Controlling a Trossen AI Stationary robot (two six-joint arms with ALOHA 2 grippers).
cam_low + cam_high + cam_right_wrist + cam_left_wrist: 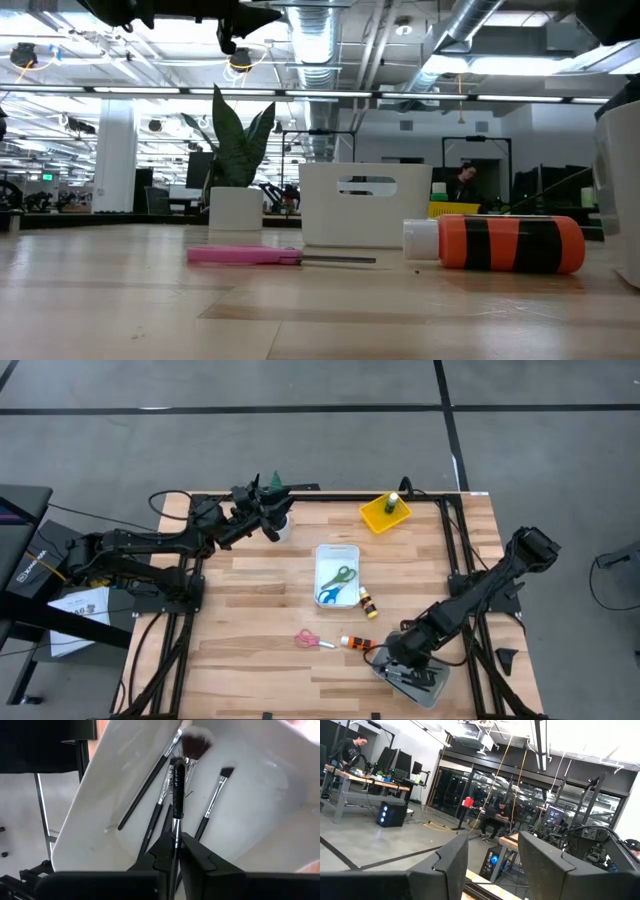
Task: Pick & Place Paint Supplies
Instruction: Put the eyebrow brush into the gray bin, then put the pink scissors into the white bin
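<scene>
My right gripper [398, 666] is at the table's near right corner, over the grey tray [434, 690], and is shut on a thin brush [178, 785]. Several other dark-handled brushes [150, 790] lie in that tray [260, 815]. My left gripper [272, 512] hovers open and empty by the potted plant [276, 488] at the far edge, and in its wrist view the left gripper [492, 865] faces the room. Pink scissors [310, 640] and an orange striped bottle [354, 643] lie on the table. Green and blue scissors [337, 584] lie in the white tray [322, 555]. My right gripper pinches the brush by its thin metal shaft [175, 827], just behind the dark head, between the two fingertips. The brush runs on forward along the fingers, with its head over the tray's floor. Whether the head touches the tray, I cannot tell.
A yellow tray [374, 518] with a green bottle [391, 505] stands at the far right. A small yellow bottle [368, 603] lies right of the white tray. In the low view the pink scissors [260, 256] and orange bottle [510, 243] lie in front of the white tray [365, 205].
</scene>
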